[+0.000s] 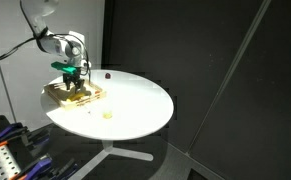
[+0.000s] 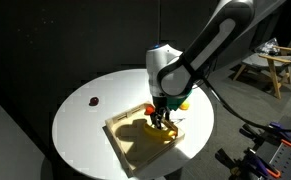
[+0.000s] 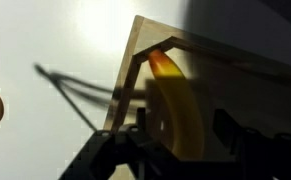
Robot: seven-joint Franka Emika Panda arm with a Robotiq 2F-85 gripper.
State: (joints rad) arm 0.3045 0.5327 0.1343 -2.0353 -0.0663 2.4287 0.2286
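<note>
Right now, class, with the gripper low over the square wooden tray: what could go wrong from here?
The gripper hangs just above the curved yellow object in the square wooden tray; coming lower, it might knock that object aside. The tray lies near the rim of the round white table, so a push could slide it off.

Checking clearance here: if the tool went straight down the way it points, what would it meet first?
Probably the yellow curved piece lying in the wooden tray, directly beneath the tool. Depth is unclear, so it may already be touching.
</note>
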